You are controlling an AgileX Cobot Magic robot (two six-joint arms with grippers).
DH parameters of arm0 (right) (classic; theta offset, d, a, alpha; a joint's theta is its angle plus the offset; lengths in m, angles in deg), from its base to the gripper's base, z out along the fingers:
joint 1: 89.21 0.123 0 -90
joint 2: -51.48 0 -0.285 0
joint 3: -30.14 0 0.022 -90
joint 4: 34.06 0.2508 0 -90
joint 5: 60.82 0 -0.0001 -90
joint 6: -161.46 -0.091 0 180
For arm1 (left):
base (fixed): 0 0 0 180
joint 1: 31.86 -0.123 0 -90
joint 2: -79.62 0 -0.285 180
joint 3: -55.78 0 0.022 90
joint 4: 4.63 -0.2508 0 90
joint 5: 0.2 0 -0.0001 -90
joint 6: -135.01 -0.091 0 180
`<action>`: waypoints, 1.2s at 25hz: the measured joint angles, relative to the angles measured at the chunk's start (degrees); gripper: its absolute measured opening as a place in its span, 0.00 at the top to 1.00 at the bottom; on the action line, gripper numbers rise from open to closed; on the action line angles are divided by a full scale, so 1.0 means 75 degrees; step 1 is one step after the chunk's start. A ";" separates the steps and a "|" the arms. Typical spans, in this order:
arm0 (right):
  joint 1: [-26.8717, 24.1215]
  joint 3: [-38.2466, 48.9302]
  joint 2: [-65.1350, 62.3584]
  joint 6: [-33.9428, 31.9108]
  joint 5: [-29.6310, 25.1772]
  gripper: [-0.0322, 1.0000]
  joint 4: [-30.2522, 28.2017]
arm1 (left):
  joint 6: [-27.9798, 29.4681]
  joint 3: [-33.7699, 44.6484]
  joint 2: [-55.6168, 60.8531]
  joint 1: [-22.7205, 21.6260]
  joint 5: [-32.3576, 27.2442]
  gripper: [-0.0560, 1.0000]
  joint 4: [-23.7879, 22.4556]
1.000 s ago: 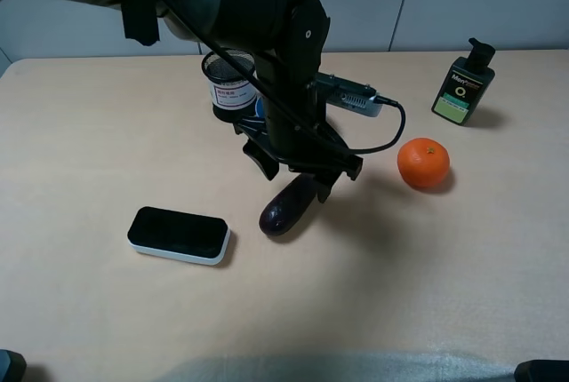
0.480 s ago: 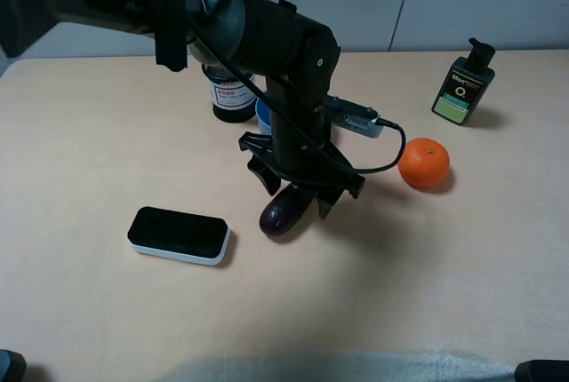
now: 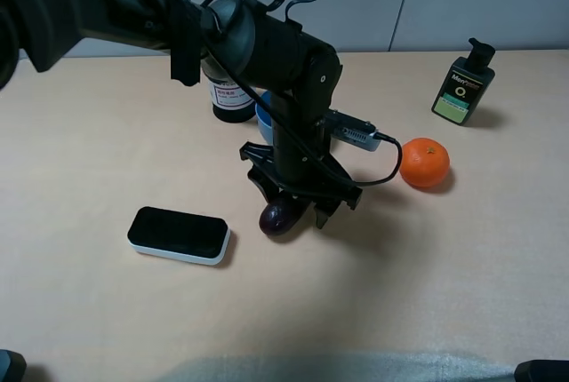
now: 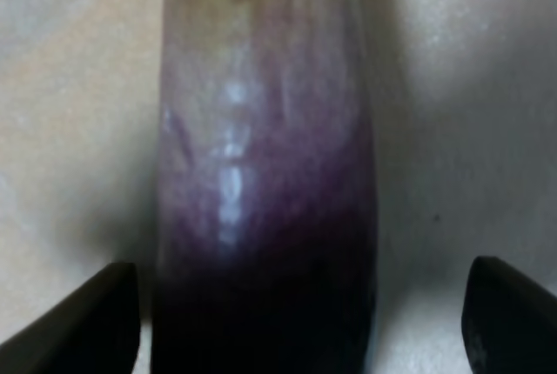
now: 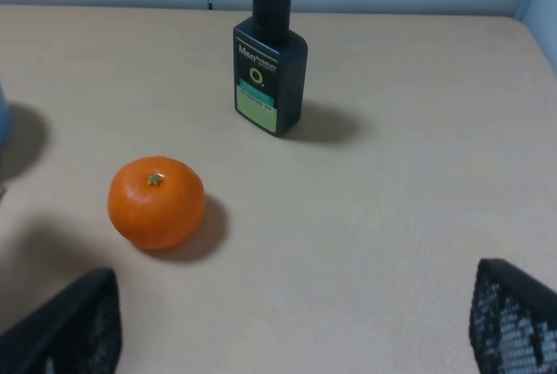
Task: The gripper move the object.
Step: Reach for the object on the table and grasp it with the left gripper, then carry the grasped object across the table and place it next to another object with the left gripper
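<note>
We see our black left hand (image 3: 292, 209) spread open, jaws straddling the long glossy dark-purple eggplant (image 3: 277, 219) lying on the pale beige worktop (image 3: 427, 266), near the black-and-white rectangular eraser (image 3: 178, 234). Our right hand (image 5: 287, 320) gapes empty.

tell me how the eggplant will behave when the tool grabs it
The eggplant has glossy skin with bright highlights, so it may slip in the open tool. Its long, rounded body lying on the table would probably roll sideways if nudged. It looks firm, so likely not floppy.
</note>
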 joint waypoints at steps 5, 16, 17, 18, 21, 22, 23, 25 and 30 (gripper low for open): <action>0.0000 0.0000 0.0000 0.0000 0.0000 0.38 0.0000 | 0.0002 0.0000 -0.0049 0.0006 0.0037 0.24 -0.0008; 0.0000 0.0000 0.0000 0.0000 0.0007 0.38 0.0000 | 0.0009 0.0000 -0.0049 0.0006 0.0011 0.30 -0.0128; 0.0000 0.0000 0.0000 0.0000 0.0007 0.38 0.0000 | 0.0009 0.0000 -0.0049 0.0006 -0.0004 0.34 -0.0148; 0.0000 0.0000 0.0000 0.0000 -0.0001 0.38 0.0000 | 0.0009 0.0000 -0.0049 0.0006 -0.0013 0.37 -0.0154; 0.0000 0.0000 0.0000 0.0000 -0.0001 0.38 0.0000 | 0.0009 0.0000 -0.0049 0.0006 -0.0064 0.45 -0.0154; 0.0000 0.0000 0.0000 0.0000 -0.0001 0.38 0.0000 | 0.0009 0.0000 -0.0049 0.0006 -0.0094 0.47 -0.0154; 0.0000 0.0000 0.0000 0.0000 -0.0001 0.38 0.0000 | 0.0009 0.0000 -0.0049 0.0006 -0.0144 0.48 -0.0154; 0.0000 0.0000 0.0000 0.0000 -0.0001 0.38 0.0000 | 0.0009 0.0000 -0.0049 0.0006 -0.0186 0.49 -0.0154; 0.0000 0.0000 0.0000 0.0000 -0.0001 0.38 0.0000 | 0.0009 0.0000 -0.0049 0.0006 -0.0217 0.49 -0.0154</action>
